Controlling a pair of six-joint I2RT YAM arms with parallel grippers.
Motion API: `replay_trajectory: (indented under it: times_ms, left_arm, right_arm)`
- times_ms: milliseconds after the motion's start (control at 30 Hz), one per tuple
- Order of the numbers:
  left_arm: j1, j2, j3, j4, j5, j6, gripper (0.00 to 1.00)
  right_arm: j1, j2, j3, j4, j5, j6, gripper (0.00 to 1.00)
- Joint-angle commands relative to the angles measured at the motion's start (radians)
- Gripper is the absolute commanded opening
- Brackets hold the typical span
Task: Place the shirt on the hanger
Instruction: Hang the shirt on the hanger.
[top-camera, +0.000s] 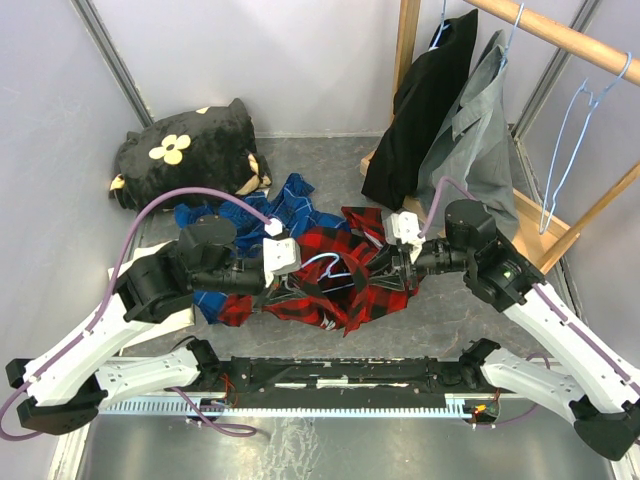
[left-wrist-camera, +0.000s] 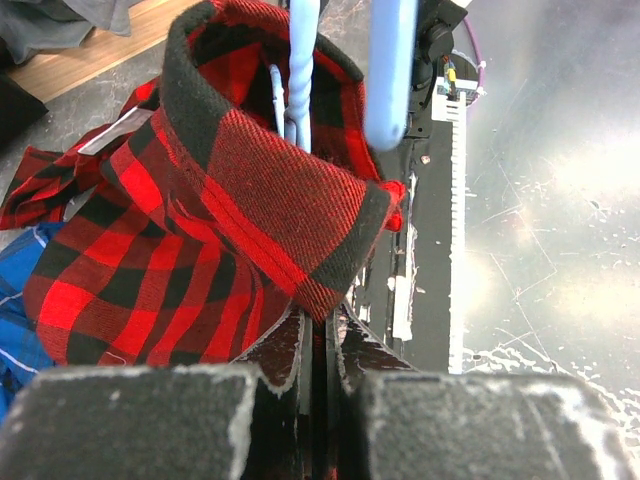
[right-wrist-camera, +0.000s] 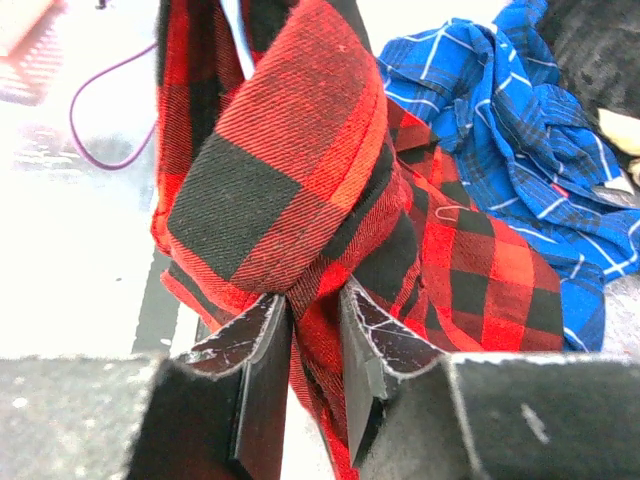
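Note:
The red-and-black plaid shirt (top-camera: 345, 285) lies bunched on the table between both arms. Its collar (left-wrist-camera: 270, 190) stands up in the left wrist view, and my left gripper (left-wrist-camera: 320, 312) is shut on the collar's lower corner. The light-blue wire hanger (left-wrist-camera: 302, 70) rises out of the collar opening, its hook (left-wrist-camera: 392, 70) blurred in front. From above, a loop of the hanger (top-camera: 335, 265) shows on the shirt. My right gripper (right-wrist-camera: 315, 298) comes in from the right, and its jaws pinch a bunched fold of the shirt (right-wrist-camera: 290, 160). In the top view the grippers (top-camera: 265, 285) (top-camera: 392, 268) face each other across the shirt.
A blue plaid shirt (top-camera: 275, 212) lies behind the red one. A black cushion with pale flowers (top-camera: 190, 155) sits at the back left. A wooden rack (top-camera: 560, 35) at the back right carries a black garment (top-camera: 425, 110), a grey one (top-camera: 475, 130) and bare blue hangers (top-camera: 570, 130).

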Motion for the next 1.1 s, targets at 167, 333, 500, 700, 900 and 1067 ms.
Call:
replay_trajectory:
  times_ms: [167,333,500,700,900,1067]
  left_arm:
    - [0.001,-0.003,0.021,0.033,0.017,0.01,0.03]
    - [0.0,-0.004,0.019,0.048,0.02,0.001,0.03]
    - [0.0,0.001,0.028,0.057,0.037,-0.003,0.03]
    - [-0.001,0.014,0.032,0.071,0.049,-0.002,0.03]
    - [0.0,0.008,0.032,0.086,0.04,-0.003,0.03]
    - [0.0,-0.011,0.03,0.087,0.022,-0.005,0.03]
  right_arm:
    - [-0.002,-0.031,0.061,0.06,-0.139,0.113,0.09]
    - [-0.002,-0.029,0.042,0.095,-0.136,0.153,0.07]
    - [-0.001,-0.03,0.014,0.156,-0.137,0.197,0.16]
    - [0.007,-0.013,0.004,0.188,-0.145,0.219,0.23]
    - [0.013,-0.003,-0.009,0.166,-0.137,0.193,0.23]
    - [0.013,0.008,-0.035,0.132,-0.126,0.162,0.19]
